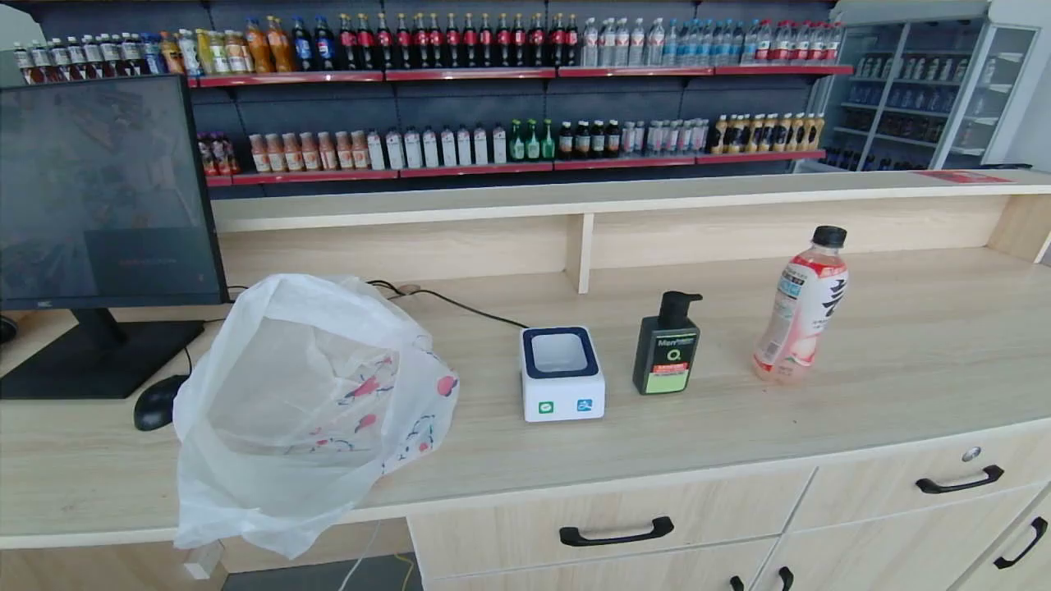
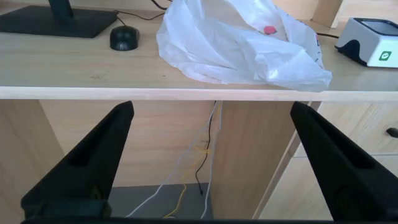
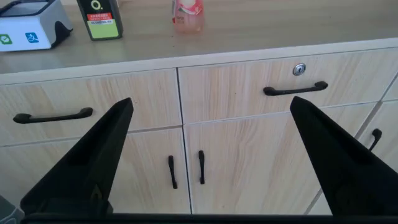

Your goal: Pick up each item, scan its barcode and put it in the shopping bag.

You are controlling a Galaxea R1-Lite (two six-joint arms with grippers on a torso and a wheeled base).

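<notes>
Pink drink fills the bottle (image 1: 800, 308). It stands upright on the counter (image 1: 903, 353), long axis vertical, black cap on top, with a white and red label. It is well to the right of the scanner (image 1: 562, 373). Between them, just right of the scanner, the dark pump bottle (image 1: 666, 349) stands upright too, and its nozzle points away from the scanner. Left of the scanner lies the white bag (image 1: 304, 410) with red prints, mouth open, one part hanging over the counter edge. The left gripper (image 2: 211, 109) is higher than the counter top, before the bag, fingers wide apart and empty. The right gripper (image 3: 211, 102) faces the drawers (image 3: 273, 87) below the pink bottle, also spread and empty.
</notes>
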